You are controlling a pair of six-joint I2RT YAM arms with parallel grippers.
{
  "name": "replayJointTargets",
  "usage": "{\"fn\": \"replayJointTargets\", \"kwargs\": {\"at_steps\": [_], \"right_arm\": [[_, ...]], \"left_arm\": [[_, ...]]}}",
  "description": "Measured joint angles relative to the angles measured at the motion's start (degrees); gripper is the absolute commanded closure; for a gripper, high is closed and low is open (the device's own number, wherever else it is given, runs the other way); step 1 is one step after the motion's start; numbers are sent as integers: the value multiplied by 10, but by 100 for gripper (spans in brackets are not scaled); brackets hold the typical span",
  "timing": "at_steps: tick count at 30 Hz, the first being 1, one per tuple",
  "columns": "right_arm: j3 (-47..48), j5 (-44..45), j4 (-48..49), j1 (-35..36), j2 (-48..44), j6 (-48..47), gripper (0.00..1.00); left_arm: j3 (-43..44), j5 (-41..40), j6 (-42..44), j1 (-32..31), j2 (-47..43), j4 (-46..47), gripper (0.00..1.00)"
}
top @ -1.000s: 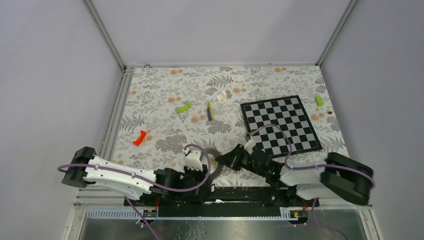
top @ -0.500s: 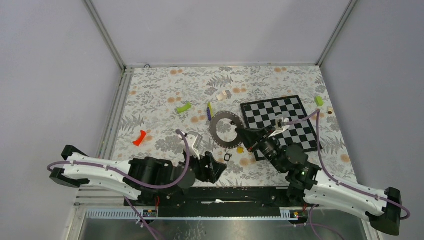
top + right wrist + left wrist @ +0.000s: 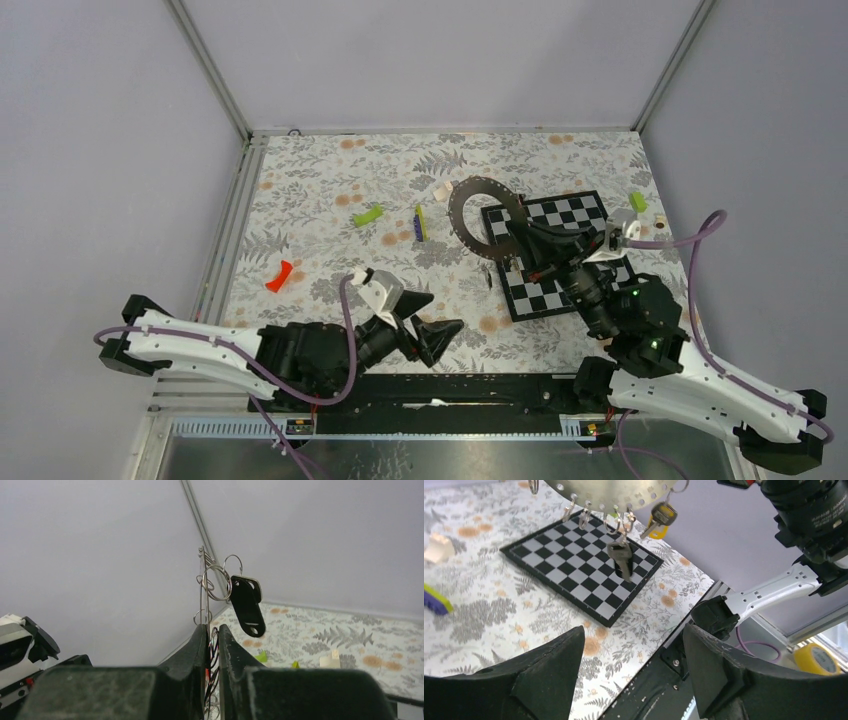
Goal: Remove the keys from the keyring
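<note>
Keyring (image 3: 609, 492) is gripped edge-on by narrowly closed right jaws and raised over the chessboard (image 3: 574, 575) near the counter's right edge, so keys (image 3: 620, 559) dangle free. Left jaws are spread wide, presumably awaiting a key.

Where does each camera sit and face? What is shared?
Top external: above and behind, looking down at the table; both arms show.
Left wrist: faces the chessboard and hanging keys; open left end effector shows.
Right wrist: faces the far wall along the keyring; right end effector grips it.
Shared: the keyring, in all three.
</note>
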Motion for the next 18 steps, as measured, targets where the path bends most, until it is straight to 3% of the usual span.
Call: {"fn": "replayJointTargets", "kwargs": {"at_steps": [7, 18], "right_arm": [[53, -48, -1, 0, 0, -37, 100], [89, -119, 0, 0, -16, -29, 100]], "left_arm": [[0, 47, 190, 0, 65, 147, 21], [-28, 123, 367, 0, 99, 382, 16]]}}
